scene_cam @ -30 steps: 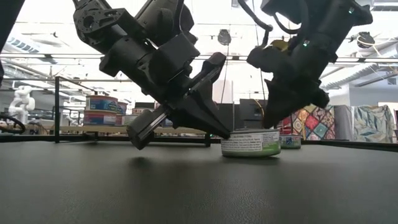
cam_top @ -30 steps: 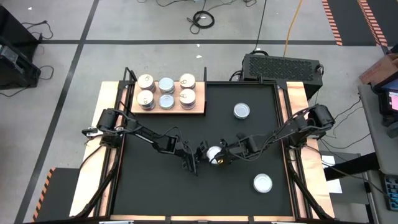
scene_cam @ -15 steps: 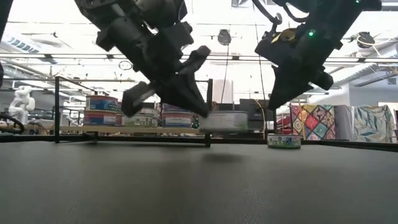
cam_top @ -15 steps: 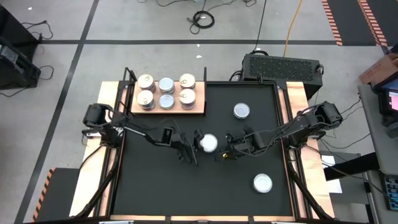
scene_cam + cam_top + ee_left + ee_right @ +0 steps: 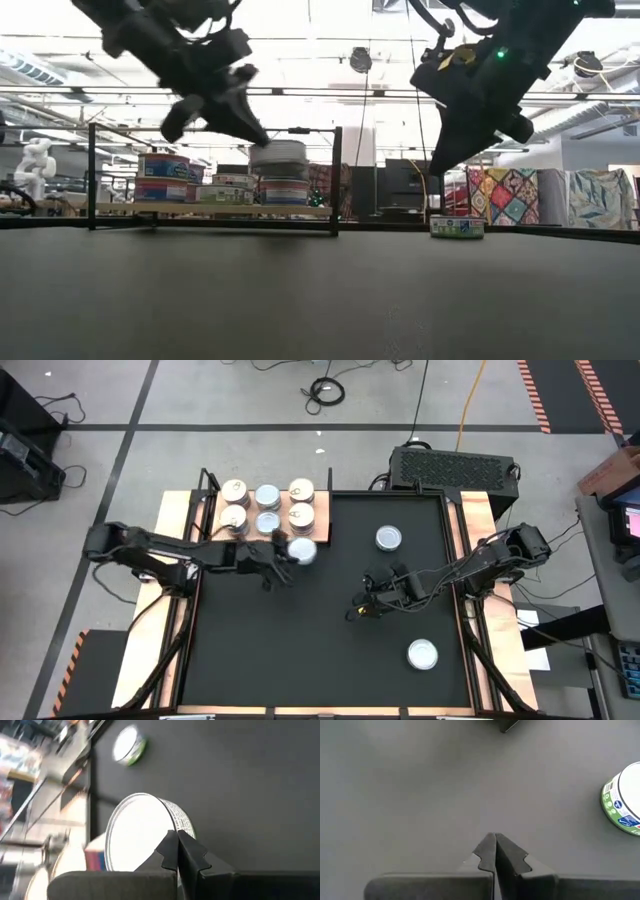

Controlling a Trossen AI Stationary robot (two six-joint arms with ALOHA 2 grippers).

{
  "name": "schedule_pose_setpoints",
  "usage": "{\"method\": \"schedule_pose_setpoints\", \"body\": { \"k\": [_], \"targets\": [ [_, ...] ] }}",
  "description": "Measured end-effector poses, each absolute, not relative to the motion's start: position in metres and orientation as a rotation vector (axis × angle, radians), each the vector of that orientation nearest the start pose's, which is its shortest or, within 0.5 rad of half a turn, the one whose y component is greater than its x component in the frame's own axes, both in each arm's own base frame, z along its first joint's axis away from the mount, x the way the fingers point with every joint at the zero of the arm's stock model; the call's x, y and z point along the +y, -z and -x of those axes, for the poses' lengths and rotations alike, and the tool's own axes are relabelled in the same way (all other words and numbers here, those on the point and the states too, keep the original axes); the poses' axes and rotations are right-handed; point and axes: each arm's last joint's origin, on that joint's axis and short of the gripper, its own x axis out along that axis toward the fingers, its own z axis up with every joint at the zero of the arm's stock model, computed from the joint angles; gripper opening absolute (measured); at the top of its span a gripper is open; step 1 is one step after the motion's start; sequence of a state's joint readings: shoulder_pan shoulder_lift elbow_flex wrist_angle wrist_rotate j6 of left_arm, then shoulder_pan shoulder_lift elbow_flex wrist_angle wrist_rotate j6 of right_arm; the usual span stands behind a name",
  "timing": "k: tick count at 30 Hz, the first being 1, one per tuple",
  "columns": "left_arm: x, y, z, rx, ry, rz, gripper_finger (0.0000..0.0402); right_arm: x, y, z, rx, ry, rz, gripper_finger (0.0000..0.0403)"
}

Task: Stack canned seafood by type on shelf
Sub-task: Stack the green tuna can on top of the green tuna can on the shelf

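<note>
My left gripper (image 5: 287, 561) is shut on a white-lidded can (image 5: 302, 550) of seafood and holds it in the air by the near right corner of the wooden shelf (image 5: 322, 520). In the low view this can (image 5: 278, 155) hangs above the level of the stacked cans (image 5: 284, 190). Six can tops (image 5: 267, 507) show on the shelf. My right gripper (image 5: 358, 610) is shut and empty over the middle of the black mat (image 5: 300, 650). Two more cans rest on their bases on the mat, one far right (image 5: 389, 538), one near right (image 5: 423, 654). My left gripper has the can at its rim (image 5: 170, 818), on the side facing the arm. The closed fingertips (image 5: 170, 847) pinch the can's rim. The fingers slant down from the table's left side. The can hangs about level, clear of mat and shelf.
A black wire frame (image 5: 335, 180) stands at the shelf's edges. Wooden side strips (image 5: 180, 650) run along both sides of the mat. A black box (image 5: 452, 465) sits behind the table's far right corner.
My left gripper has lifted the can off the middle of the mat and carried it up and toward the far left, to the shelf's near right corner, rolling its wrist on the way. My right gripper has risen a little from where the can stood.
</note>
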State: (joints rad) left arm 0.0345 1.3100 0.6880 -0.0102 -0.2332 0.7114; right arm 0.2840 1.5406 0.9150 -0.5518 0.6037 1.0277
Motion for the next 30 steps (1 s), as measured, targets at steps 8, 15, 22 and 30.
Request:
{"method": "schedule_pose_setpoints", "body": {
  "k": [8,15,22,30],
  "targets": [
    [0.021,-0.220,-0.219,0.789,-0.197,-0.667,0.0000,0.063,-0.188,-0.274,0.793,0.759,-0.402,0.0000],
    [0.040,-0.226,-0.204,0.860,-0.350,-0.658,0.0000,0.063,-0.188,-0.275,0.792,0.758,-0.402,0.0000],
    [0.074,-0.223,-0.200,0.885,-0.441,-0.559,0.0000,0.063,-0.188,-0.275,0.790,0.754,-0.401,0.0000],
    [0.090,-0.217,-0.200,0.894,-0.421,-0.475,0.0000,0.063,-0.188,-0.275,0.791,0.753,-0.398,0.0000]
  ]
}}
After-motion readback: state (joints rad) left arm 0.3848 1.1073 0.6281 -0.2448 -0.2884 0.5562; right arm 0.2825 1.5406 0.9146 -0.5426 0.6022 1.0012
